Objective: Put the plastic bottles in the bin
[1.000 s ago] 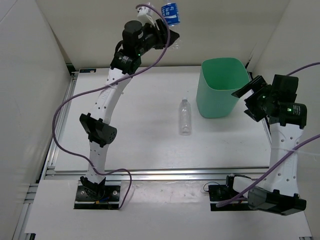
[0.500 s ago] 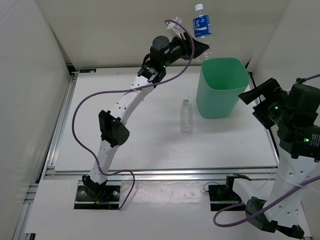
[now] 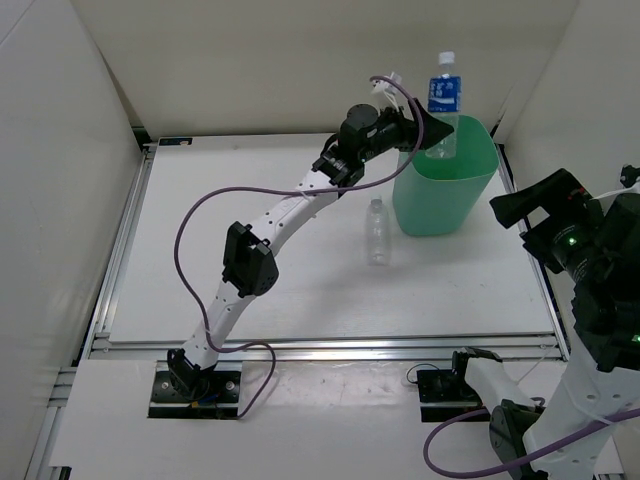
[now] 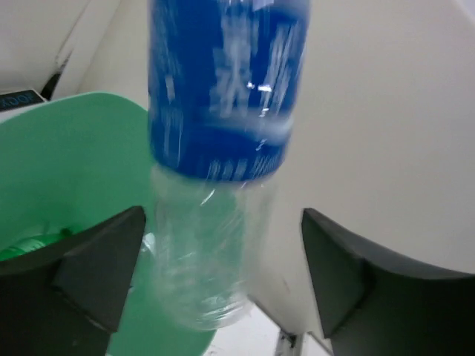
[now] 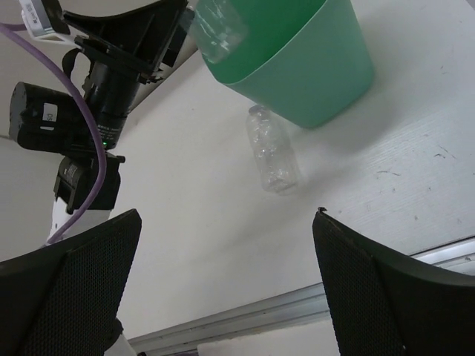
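Where the fixed overhead camera looks down, the left gripper (image 3: 428, 128) reaches over the far-left corner of the mint-green bin (image 3: 440, 205), which stands at the far right of the table (image 3: 250, 220). The blue-labelled bottle (image 3: 443, 100) stands upright at the gripper's tips, white cap up. Its lower part is over the bin's mouth and its label is above the rim. From this angle I cannot tell whether the fingers touch it. A plain clear bottle (image 3: 377, 232) lies on the table just beside the bin's left wall, its cap pointing away from the arm bases.

In the left wrist view, the two dark fingers (image 4: 89, 274) stand apart, wider than the blue-labelled bottle (image 4: 223, 111), which shows blurred between them. Bare space separates the bottle from the right finger. On the left finger's side the gap is very narrow, and contact there cannot be judged. The jaws look loose around the bottle rather than clamped. Below and to the left is the bin's green inside (image 4: 67, 163).

In the right wrist view, the right gripper (image 5: 226, 222) is spread wide above the table with nothing between its fingers. Ahead of it the plain clear bottle (image 5: 273, 156) lies beside the bin (image 5: 312, 81). The blue-labelled bottle's clear base (image 5: 215, 26) shows at the bin's rim, next to the left gripper.
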Controlling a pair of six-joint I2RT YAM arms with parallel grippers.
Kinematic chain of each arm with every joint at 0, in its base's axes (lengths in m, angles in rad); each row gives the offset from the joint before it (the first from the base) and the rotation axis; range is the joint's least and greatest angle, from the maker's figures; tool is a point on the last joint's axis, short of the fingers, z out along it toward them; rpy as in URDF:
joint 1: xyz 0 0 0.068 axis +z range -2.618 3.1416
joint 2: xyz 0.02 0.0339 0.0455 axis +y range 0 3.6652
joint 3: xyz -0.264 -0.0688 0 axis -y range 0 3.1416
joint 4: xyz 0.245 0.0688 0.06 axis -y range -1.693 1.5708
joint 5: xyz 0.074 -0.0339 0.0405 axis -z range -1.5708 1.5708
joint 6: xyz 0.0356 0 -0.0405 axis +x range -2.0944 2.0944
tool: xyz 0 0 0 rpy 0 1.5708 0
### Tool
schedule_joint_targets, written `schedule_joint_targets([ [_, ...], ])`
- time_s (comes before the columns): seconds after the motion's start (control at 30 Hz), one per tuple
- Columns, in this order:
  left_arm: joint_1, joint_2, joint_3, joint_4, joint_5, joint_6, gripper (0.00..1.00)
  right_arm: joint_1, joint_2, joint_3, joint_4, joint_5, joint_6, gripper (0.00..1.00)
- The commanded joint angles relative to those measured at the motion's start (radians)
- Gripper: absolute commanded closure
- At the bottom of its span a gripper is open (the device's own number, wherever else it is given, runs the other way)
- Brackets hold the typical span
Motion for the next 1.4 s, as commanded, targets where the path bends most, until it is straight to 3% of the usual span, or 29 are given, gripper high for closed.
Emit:
schedule_joint_targets([
  [0.0, -0.008, -0.025, 0.004, 0.000, 0.000, 0.025, 0.00, -0.003, 0.004, 0.004, -0.055, 0.020, -0.036, 0.00],
  [0.1, -0.008, -0.112, -0.065, -0.038, -0.037, 0.118, 0.00, -0.003, 0.004, -0.020, -0.029, 0.011, -0.036, 0.00],
  [0.23, 0.094, -0.298, -0.250, -0.061, -0.148, 0.150, 0.00, -0.003, -0.005, -0.060, -0.006, 0.000, -0.036, 0.00],
  [0.33, 0.194, -0.471, -0.495, -0.061, -0.205, 0.084, 0.00, -0.003, -0.025, -0.127, 0.025, 0.000, -0.025, 0.00],
  [0.43, 0.220, -0.597, -0.761, -0.061, -0.215, 0.108, 0.00, -0.003, -0.050, -0.187, 0.048, -0.009, -0.016, 0.00],
  [0.5, 0.246, -0.655, -0.960, -0.061, -0.177, 0.090, 0.00, -0.003, -0.060, -0.209, 0.063, -0.020, -0.016, 0.00],
  [0.63, 0.289, -0.644, -1.151, -0.061, 0.078, -0.013, 0.00, -0.003, -0.051, -0.246, 0.088, -0.029, -0.016, 0.00],
  [0.73, 0.275, -0.595, -1.196, -0.061, 0.123, -0.042, 0.00, -0.003, -0.051, -0.258, 0.097, -0.040, -0.016, 0.00],
  [0.87, 0.217, -0.492, -1.116, -0.074, 0.195, 0.018, 0.00, -0.003, -0.060, -0.301, 0.108, -0.040, -0.016, 0.00],
  [1.37, 0.171, -0.302, -0.931, -0.112, 0.207, -0.037, 0.00, -0.003, -0.070, -0.299, 0.059, 0.055, -0.043, 0.00],
])
